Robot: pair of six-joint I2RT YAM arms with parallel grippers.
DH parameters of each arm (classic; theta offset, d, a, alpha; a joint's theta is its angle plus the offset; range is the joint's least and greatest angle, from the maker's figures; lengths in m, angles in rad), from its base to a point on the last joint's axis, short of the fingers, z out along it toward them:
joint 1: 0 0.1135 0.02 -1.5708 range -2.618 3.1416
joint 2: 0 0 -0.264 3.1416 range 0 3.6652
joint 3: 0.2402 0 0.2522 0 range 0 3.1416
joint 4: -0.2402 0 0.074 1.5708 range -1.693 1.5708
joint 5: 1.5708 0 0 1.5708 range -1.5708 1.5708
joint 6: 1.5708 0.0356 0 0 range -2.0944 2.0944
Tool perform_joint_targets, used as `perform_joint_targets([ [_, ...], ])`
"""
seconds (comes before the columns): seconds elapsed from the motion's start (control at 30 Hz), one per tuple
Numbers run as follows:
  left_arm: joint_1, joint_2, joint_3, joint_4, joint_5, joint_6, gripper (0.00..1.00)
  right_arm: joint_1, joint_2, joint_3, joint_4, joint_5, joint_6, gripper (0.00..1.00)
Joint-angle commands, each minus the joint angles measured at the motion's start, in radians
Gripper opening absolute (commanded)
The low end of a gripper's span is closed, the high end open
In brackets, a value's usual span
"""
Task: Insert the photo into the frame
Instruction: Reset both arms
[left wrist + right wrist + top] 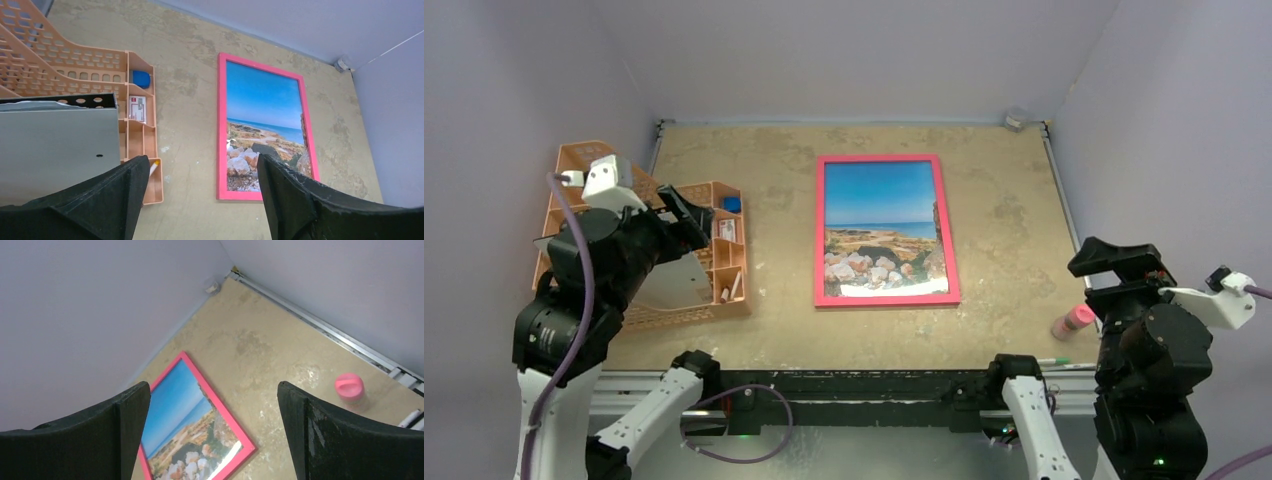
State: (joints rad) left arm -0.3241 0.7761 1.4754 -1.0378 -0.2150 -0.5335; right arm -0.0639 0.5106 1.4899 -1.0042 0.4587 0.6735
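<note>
Table point(1004, 200): tan and stained, with walls on the left, far and right sides.
Organiser point(574, 160): orange mesh, at the left edge of the table, well apart from the frame.
Frame point(886, 298): pink-red, lying flat and face up in the middle of the table, long sides running near to far.
Photo point(884, 225): inside the frame's border, sky at the far end and rocks at the near end, with a pale strip showing along the near side only.
Left gripper point(200, 165): raised over the organiser side and looking toward the frame, fingers spread, nothing between them.
Right gripper point(212, 387): raised at the right edge of the table, fingers spread wide and empty.
Bottle point(1074, 320): small, pink-capped, at the near right by the right arm, apart from the frame.
Step in hand: insertion looks done, since neither hand touches the frame or the photo.
Doubt: a pale streak along the photo's near edge may be glare or a lifted edge; I cannot tell which.
Next move: probably only a check that the near edge sits flat, with a light press there if it does not.
</note>
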Motion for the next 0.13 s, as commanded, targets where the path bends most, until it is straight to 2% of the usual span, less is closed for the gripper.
perform_joint_targets([
  [0.0,-0.001,-0.019,0.059,-0.074,-0.016,0.039,0.83,-0.001,0.029,0.039,-0.094,0.047,0.016,0.99],
  [0.1,-0.001,-0.014,0.066,-0.095,-0.016,0.042,0.85,-0.001,0.024,0.026,-0.089,0.046,0.019,0.99],
])
